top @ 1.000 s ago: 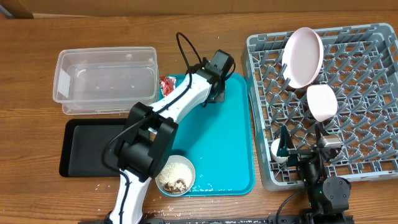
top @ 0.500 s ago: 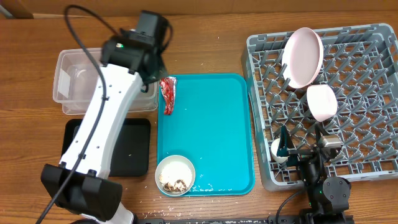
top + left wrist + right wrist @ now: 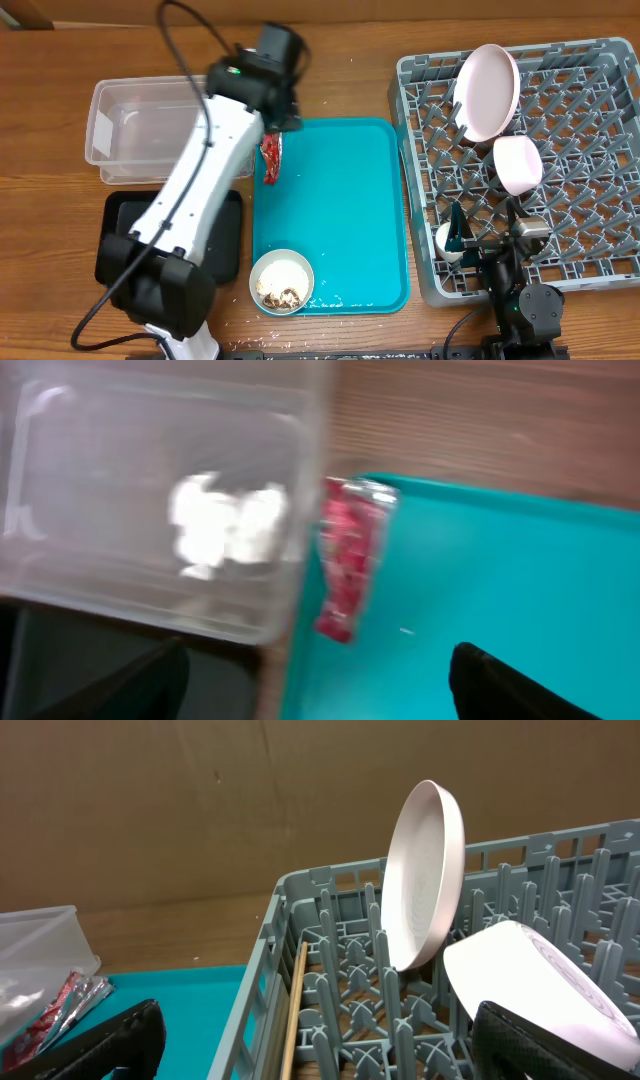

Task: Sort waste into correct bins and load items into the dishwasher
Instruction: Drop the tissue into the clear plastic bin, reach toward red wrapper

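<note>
Teal tray [image 3: 340, 200]: bare middle open from above | red wrapper [image 3: 271, 158] at its 10 o'clock edge, just beside clear tub [image 3: 140, 125] | left arm [image 3: 195, 175] crosses tub's 3 o'clock end and black tray [image 3: 228, 235] | cream bowl [image 3: 281, 280] at tray's 7 o'clock | dish rack [image 3: 590, 200]: upright plate [image 3: 487, 90], pink bowl [image 3: 518, 165] crowd its 10 o'clock side.

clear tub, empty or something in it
Not empty. In the left wrist view a crumpled white tissue wad lies inside the clear tub; nothing else shows in it.

A robotics lab bench (kitchen-themed): cabled robot arm [image 3: 205, 180], dish rack [image 3: 590, 170], teal tray [image 3: 340, 210] on wooden table [image 3: 50, 220].
</note>
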Robot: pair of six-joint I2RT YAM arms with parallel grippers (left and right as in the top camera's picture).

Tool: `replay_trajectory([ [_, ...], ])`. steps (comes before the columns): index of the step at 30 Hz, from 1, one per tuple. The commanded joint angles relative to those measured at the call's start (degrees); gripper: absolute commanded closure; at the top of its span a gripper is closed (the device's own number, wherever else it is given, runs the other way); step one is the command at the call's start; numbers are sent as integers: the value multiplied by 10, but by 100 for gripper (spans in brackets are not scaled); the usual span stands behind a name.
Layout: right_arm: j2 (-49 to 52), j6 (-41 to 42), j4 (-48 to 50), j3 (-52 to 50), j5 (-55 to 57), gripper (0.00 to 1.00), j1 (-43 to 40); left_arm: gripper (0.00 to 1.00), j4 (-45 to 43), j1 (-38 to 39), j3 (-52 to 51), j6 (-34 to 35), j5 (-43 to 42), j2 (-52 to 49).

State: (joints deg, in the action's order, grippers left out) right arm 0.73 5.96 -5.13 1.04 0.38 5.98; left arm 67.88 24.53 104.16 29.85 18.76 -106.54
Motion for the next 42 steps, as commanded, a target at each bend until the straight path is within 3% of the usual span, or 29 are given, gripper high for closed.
replay_trajectory([
  [1,-5,-2,4,-6,-1,0,-2,19,-5,50,-16,26,47,-29],
  [8,-5,-2,4,-6,-1,0,-2,26,-7,62,-22,96,72,-171],
  [16,-5,-2,4,-6,-1,0,-2,33,-11,33,-22,123,108,-205],
  [20,-5,-2,4,-6,-1,0,-2,40,-43,23,-24,99,99,-208],
  [23,-5,-2,4,-6,-1,0,-2,41,-72,23,-29,50,68,-220],
  [27,-5,-2,4,-6,-1,0,-2,43,-70,20,-29,45,71,-247],
  [32,-5,-2,4,-6,-1,0,-2,63,-68,13,-28,46,69,-257],
  [35,-5,-2,4,-6,-1,0,-2,96,-60,13,-17,45,64,-256],
  [42,-5,-2,4,-6,-1,0,-2,96,19,15,67,44,-39,-195],
])
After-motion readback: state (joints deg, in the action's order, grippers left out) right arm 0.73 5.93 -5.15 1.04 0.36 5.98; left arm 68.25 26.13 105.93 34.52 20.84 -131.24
